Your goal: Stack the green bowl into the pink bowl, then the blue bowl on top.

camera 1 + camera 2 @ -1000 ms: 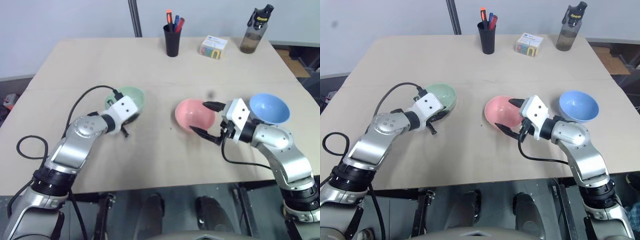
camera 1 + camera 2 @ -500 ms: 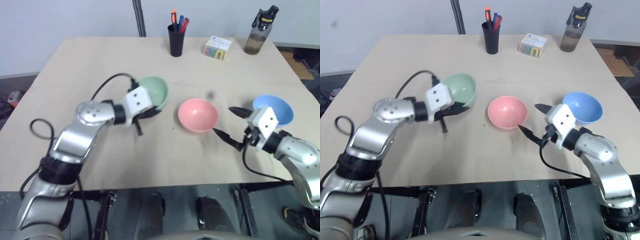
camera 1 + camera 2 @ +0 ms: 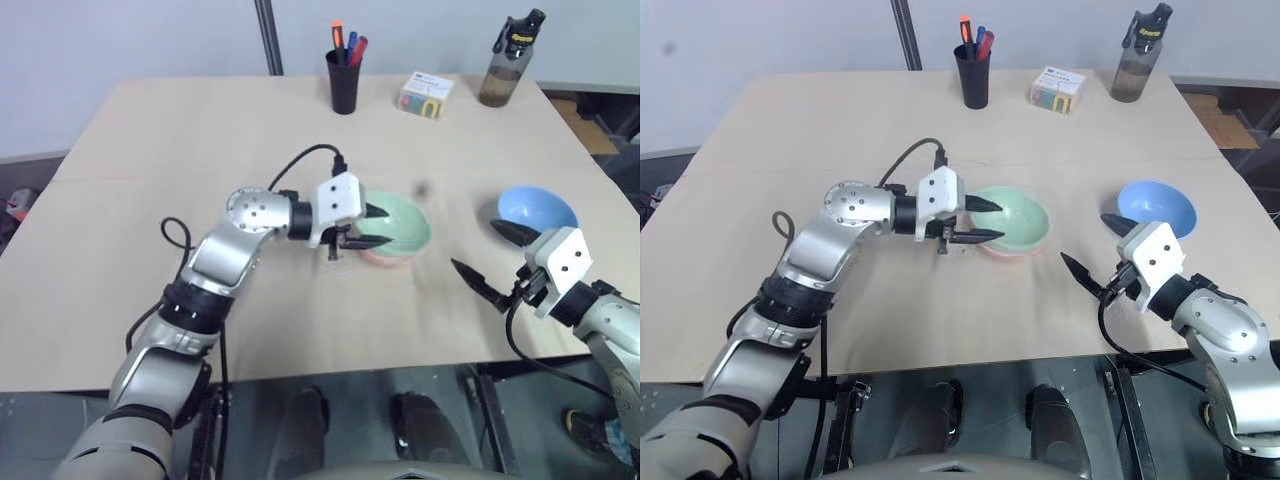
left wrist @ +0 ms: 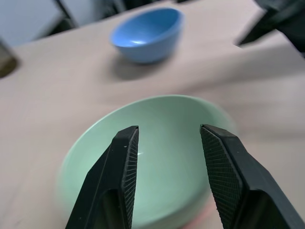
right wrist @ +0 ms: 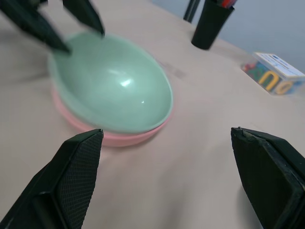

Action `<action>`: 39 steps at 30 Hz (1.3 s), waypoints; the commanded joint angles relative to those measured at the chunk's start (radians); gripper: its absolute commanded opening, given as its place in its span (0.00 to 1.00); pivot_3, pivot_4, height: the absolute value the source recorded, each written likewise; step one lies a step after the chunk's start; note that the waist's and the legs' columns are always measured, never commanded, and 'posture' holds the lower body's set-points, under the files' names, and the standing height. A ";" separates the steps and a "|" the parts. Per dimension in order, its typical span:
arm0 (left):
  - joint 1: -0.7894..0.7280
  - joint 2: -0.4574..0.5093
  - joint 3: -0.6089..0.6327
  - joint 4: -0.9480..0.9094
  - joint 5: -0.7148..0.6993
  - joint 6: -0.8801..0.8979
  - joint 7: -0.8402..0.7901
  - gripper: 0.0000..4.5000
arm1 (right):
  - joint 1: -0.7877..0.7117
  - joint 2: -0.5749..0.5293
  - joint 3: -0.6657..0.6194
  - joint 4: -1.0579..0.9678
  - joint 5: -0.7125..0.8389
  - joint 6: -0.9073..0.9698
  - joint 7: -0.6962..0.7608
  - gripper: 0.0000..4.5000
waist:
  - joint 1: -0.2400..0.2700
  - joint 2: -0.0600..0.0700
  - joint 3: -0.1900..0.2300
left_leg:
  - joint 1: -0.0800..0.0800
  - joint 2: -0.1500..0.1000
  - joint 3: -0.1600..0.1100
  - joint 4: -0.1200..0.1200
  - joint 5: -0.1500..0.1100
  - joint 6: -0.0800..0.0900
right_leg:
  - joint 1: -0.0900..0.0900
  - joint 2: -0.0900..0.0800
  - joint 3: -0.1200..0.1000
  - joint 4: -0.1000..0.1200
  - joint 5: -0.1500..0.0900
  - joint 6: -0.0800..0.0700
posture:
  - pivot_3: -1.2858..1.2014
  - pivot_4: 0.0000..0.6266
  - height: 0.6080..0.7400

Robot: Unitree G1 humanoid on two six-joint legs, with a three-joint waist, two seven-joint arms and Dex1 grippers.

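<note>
Green bowl (image 3: 398, 227) nested in pink bowl (image 5: 112, 136); left gripper (image 3: 374, 228) parted astride its rim, right gripper (image 3: 495, 260) spread wide, unladen.

My fingers (image 4: 223, 176) are black with cross-hatched pads. The green bowl (image 5: 114, 83) is smooth, lightly glossy plastic, like the blue bowl (image 4: 147, 33); the table (image 3: 150, 140) looks matt wood.

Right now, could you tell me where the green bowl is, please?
The green bowl sits nested in the pink bowl at mid-table, with the left tool open at its rim and the blue bowl off to its right.
</note>
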 commanded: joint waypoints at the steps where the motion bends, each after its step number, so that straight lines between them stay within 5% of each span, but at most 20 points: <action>1: 0.035 0.021 0.131 -0.060 -0.047 0.071 0.086 0.45 | -0.058 -0.045 0.017 0.052 -0.095 0.025 -0.060 1.00 | -0.004 0.000 0.000 | 0.000 0.000 0.000 0.000 0.000 0.000 | 0.000 0.000 0.000 0.000 0.000 0.000 | 0.52 0.24 1.00; 8: 0.349 0.017 0.360 -0.223 -0.144 0.041 0.203 0.45 | -0.223 -0.107 0.125 0.335 -0.213 0.036 -0.065 1.00 | -0.012 0.000 0.000 | 0.000 0.000 0.001 0.000 0.000 0.000 | 0.000 0.000 0.001 0.000 0.002 -0.003 | 0.52 0.24 1.00; 9: 0.404 0.024 0.414 -0.259 -0.253 0.079 0.150 0.45 | -0.254 -0.105 0.139 0.380 -0.220 0.035 -0.062 1.00 | -0.012 0.000 0.000 | 0.000 0.000 0.000 0.000 0.000 0.000 | 0.000 0.000 0.001 0.000 0.002 -0.003 | 0.52 0.24 1.00; 13: 0.584 0.054 0.532 -0.364 -0.377 0.129 0.134 0.82 | -0.356 -0.120 0.187 0.550 -0.256 0.021 -0.040 1.00 | -0.017 0.000 0.000 | 0.001 0.000 0.001 0.000 0.000 0.000 | 0.000 0.000 0.001 0.000 0.002 -0.003 | 0.52 0.24 1.00; 17: 0.684 0.090 0.585 -0.425 -0.474 0.157 0.094 0.86 | -0.435 -0.098 0.192 0.667 -0.246 0.052 -0.030 1.00 | -0.010 0.000 0.000 | 0.001 0.000 0.000 0.000 0.000 0.000 | 0.000 -0.001 0.000 0.000 0.002 -0.003 | 0.52 0.24 1.00; 18: 0.701 0.099 0.592 -0.435 -0.479 0.150 0.086 0.89 | -0.449 -0.096 0.194 0.687 -0.247 0.054 -0.025 0.88 | -0.010 0.000 0.000 | 0.001 0.000 0.000 0.000 0.000 0.000 | 0.001 -0.001 0.000 0.000 0.002 -0.003 | 0.52 0.24 1.00; 19: 0.715 0.108 0.597 -0.443 -0.481 0.141 0.079 0.89 | -0.459 -0.095 0.195 0.702 -0.248 0.053 -0.022 0.88 | -0.010 0.000 0.000 | 0.001 0.000 0.000 0.000 0.000 0.000 | 0.000 -0.001 0.000 0.000 0.002 -0.003 | 0.52 0.24 1.00; 23: 0.737 0.130 0.611 -0.450 -0.482 0.114 0.076 0.89 | -0.481 -0.095 0.199 0.730 -0.255 0.050 -0.014 0.43 | -0.009 0.000 0.000 | 0.001 0.000 0.001 0.000 0.000 0.000 | 0.000 -0.001 0.000 0.000 0.002 -0.003 | 0.52 0.24 1.00; 28: 0.750 0.133 0.609 -0.465 -0.500 0.110 0.075 0.89 | -0.488 -0.104 0.200 0.716 -0.265 0.033 -0.008 0.03 | -0.013 0.000 0.000 | 0.001 0.000 0.001 0.000 0.000 0.000 | 0.000 -0.001 0.001 0.000 0.002 -0.003 | 0.52 0.24 1.00; 33: 0.765 0.110 0.606 -0.450 -0.404 0.019 0.131 0.89 | -0.497 -0.098 0.176 0.533 -0.158 0.011 0.101 0.01 | -0.016 0.000 0.000 | 0.001 0.000 0.001 0.000 0.000 0.000 | 0.000 0.000 0.000 0.000 0.002 -0.003 | 0.52 0.24 1.00; 39: 0.781 0.102 0.596 -0.434 -0.414 -0.018 0.113 0.89 | -0.581 0.018 0.292 0.316 0.005 0.062 0.225 0.01 | -0.026 0.000 0.000 | 0.002 0.004 0.001 -0.001 0.000 0.000 | 0.000 0.003 0.001 0.000 0.001 -0.002 | 0.52 0.24 1.00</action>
